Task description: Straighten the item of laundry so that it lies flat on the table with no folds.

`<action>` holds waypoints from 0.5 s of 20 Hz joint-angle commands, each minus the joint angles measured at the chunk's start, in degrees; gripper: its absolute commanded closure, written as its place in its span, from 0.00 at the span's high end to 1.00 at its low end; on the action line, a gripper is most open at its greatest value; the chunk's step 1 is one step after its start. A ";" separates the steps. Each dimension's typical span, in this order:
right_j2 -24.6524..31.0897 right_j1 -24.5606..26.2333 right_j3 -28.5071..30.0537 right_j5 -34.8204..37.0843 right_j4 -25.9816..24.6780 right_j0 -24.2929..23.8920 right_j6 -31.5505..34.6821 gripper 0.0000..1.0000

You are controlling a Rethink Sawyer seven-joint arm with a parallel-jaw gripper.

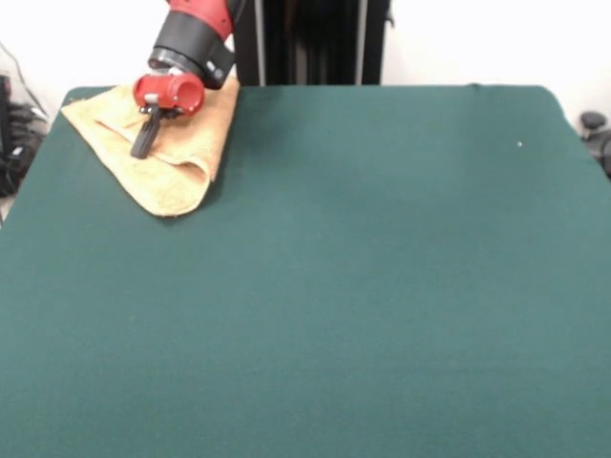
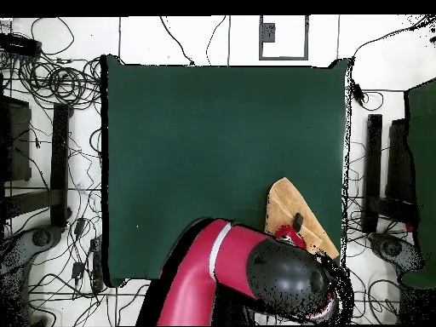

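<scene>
The item of laundry [image 1: 181, 176] is an orange-tan towel lying at the far left corner of the dark green table [image 1: 382, 286]. It is folded over on itself into a rough triangle, with a rounded fold toward the table's middle. My gripper [image 1: 144, 141] hangs from the red wrist directly over the towel's middle, its dark tip low against the cloth. Seen from overhead, the towel [image 2: 285, 200] lies by the right edge of the table [image 2: 213, 145], partly hidden under the arm. My gripper [image 2: 297, 223] shows over the towel there.
The red and black arm [image 2: 247, 272] reaches over the table's near-base edge in the overhead view. Cables and stands lie on the floor around the table. The towel sits close to two table edges.
</scene>
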 commanded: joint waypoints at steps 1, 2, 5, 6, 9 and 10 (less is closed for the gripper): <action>-4.16 3.33 -6.09 -3.44 -12.87 1.56 -8.26 0.00; -4.51 3.21 -6.28 -3.31 -13.17 1.67 -8.59 0.00; -4.36 3.26 -7.04 -2.27 -13.78 1.18 -8.77 0.00; -4.27 3.12 -7.29 -1.26 -14.40 1.12 -8.54 0.00; -4.34 2.55 -7.78 1.08 -16.00 1.45 -8.16 0.00; -4.17 2.37 -7.91 1.58 -16.25 1.39 -7.86 0.00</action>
